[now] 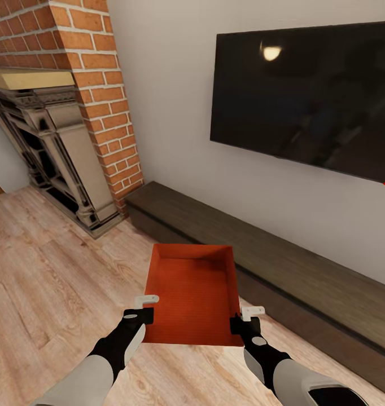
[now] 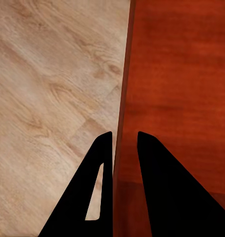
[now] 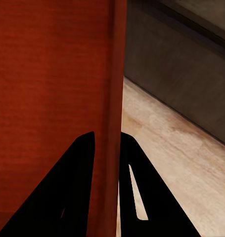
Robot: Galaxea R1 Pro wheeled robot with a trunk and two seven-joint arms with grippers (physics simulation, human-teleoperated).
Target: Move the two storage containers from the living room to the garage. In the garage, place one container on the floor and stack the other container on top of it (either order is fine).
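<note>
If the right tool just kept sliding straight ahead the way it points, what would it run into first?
The right tool straddles the side wall of the orange-red container, so it would slide along that wall first. Beyond it, probably the long dark low cabinet, though depth is hard to judge.

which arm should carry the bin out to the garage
Neither alone. The left end effector clamps the left wall of the bin, and the right end effector clamps the right wall. With the bin probably lifted off the wood floor, both should carry it together.
</note>
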